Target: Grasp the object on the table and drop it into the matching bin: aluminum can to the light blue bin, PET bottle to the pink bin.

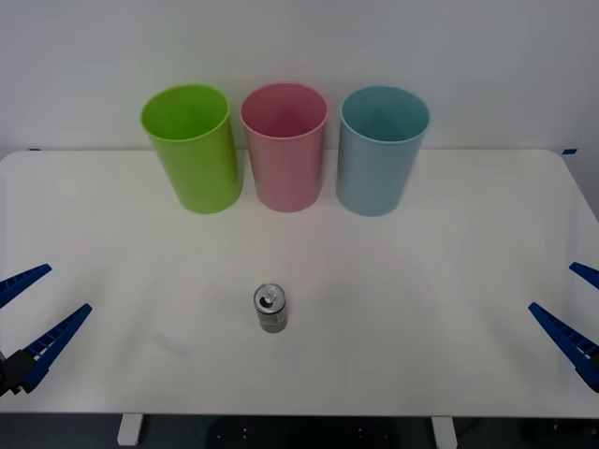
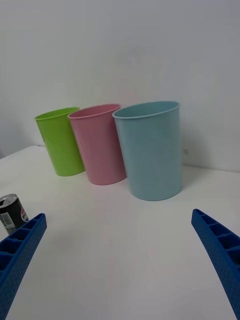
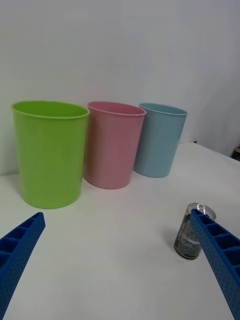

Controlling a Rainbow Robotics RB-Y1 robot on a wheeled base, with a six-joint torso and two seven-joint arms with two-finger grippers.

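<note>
A small dark grey-silver aluminum can (image 1: 270, 310) (image 3: 189, 239) (image 2: 12, 213) stands upright near the front middle of the white table (image 1: 449, 262). Across the far side stand the pink bin (image 1: 284, 146) (image 2: 99, 145) (image 3: 112, 144) and, to its right, the light blue bin (image 1: 380, 150) (image 2: 152, 150) (image 3: 159, 140). My left gripper (image 1: 30, 313) (image 3: 117, 270) hangs open at the front left edge, well left of the can. At the front right edge, far from the can, my right gripper (image 1: 573, 309) (image 2: 120, 265) is open too. Both hold nothing.
A lime green bin (image 1: 192, 148) (image 2: 61, 142) (image 3: 49, 152) stands left of the pink one. A white wall rises right behind the three bins. Bare tabletop stretches between the can and the bins and on both sides of the can.
</note>
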